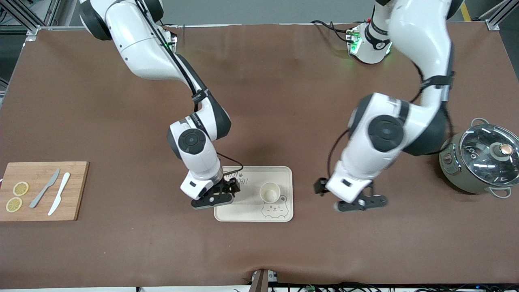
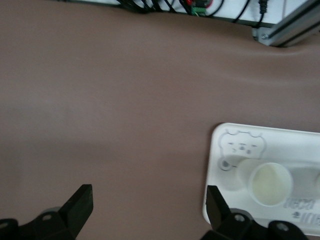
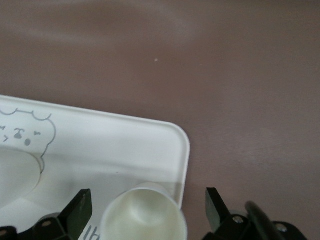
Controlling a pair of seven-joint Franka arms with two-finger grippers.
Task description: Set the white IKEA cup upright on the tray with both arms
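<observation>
Two white upright cups (image 1: 270, 192), empty

Bright, even light; wrist views slightly soft.

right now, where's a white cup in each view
front view: cup upright on the tray, just farther than the bear drawing.
left wrist view: cup on the tray beside the bear drawing.
right wrist view: cup framed by the open right pincer.
shared landmark: the bear drawing.
</observation>
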